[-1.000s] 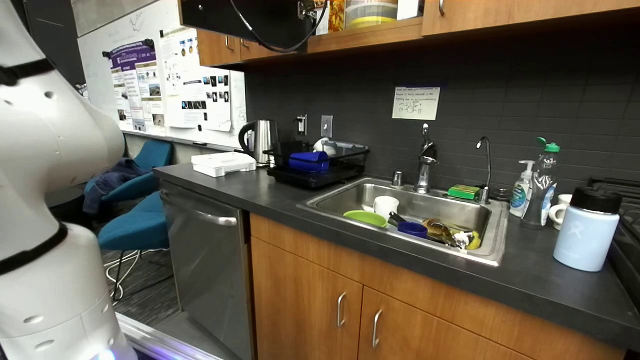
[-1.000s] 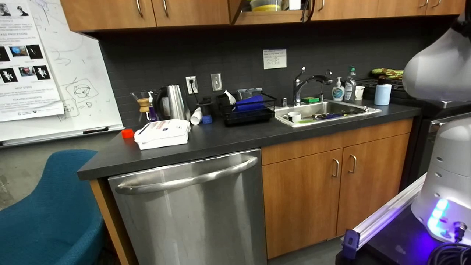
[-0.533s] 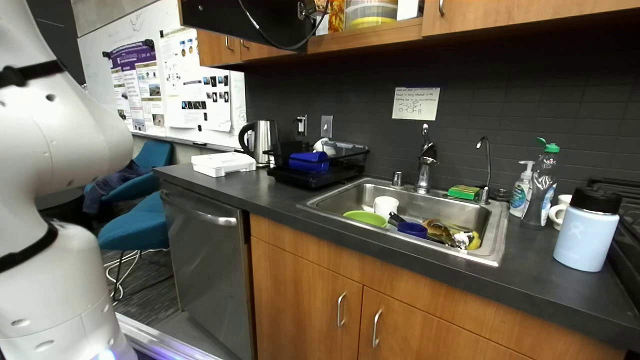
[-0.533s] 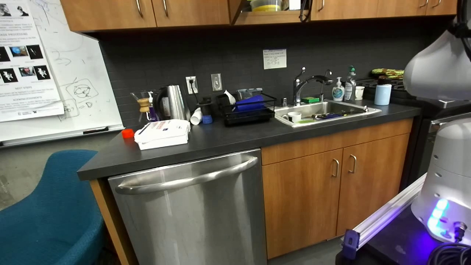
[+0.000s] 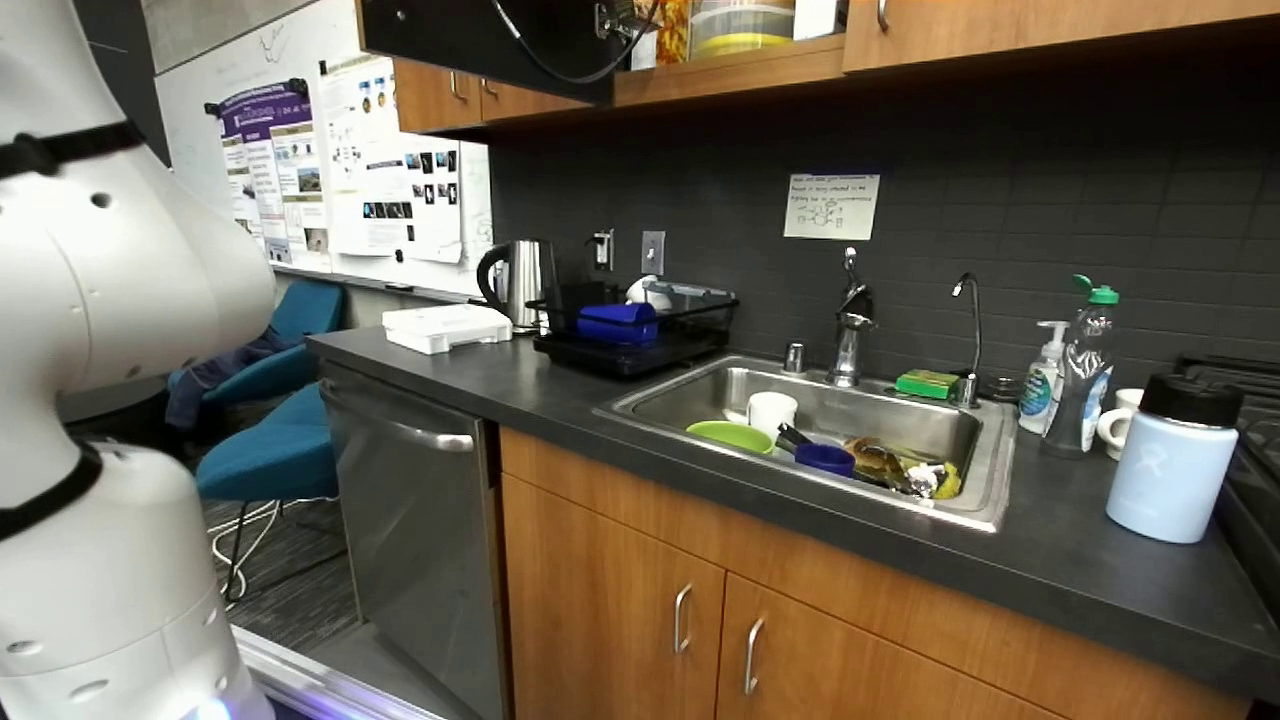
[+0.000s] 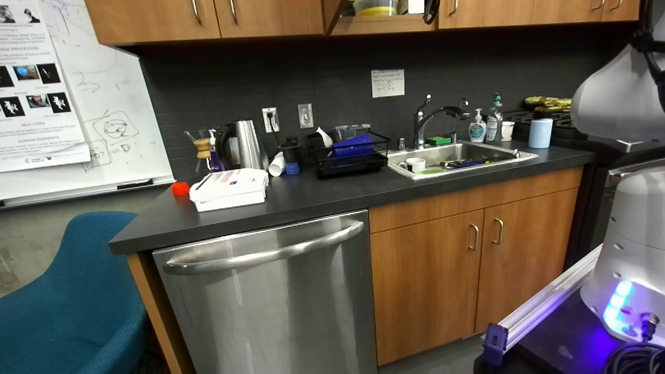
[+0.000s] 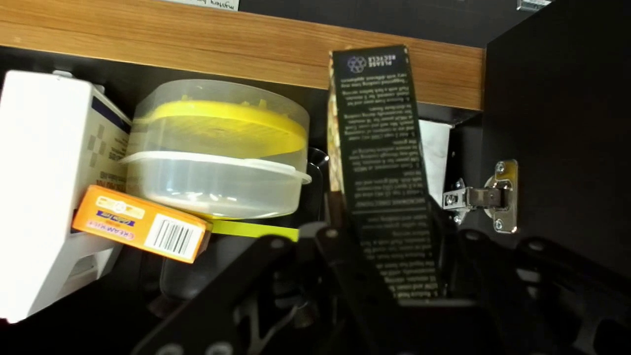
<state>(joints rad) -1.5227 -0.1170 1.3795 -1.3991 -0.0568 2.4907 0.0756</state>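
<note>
Exterior views both show your white arm (image 5: 130,270) shifted slightly from where it was a second ago. Wrist view has the black cabinet door (image 7: 567,138) open right of your fingers (image 7: 342,251), a white carton (image 7: 44,162) well to their left. Nearer them on that same side, you see clear containers (image 7: 217,182) stacked. Between the fingers is the dark box (image 7: 379,148); whether they grip it or only straddle it, you cannot tell. In an exterior view, its patterned side (image 5: 675,30) appears unmoved, so you are probably not carrying it. Smaller still, an orange pack (image 7: 143,224) sits left of the fingers, by the containers.
</note>
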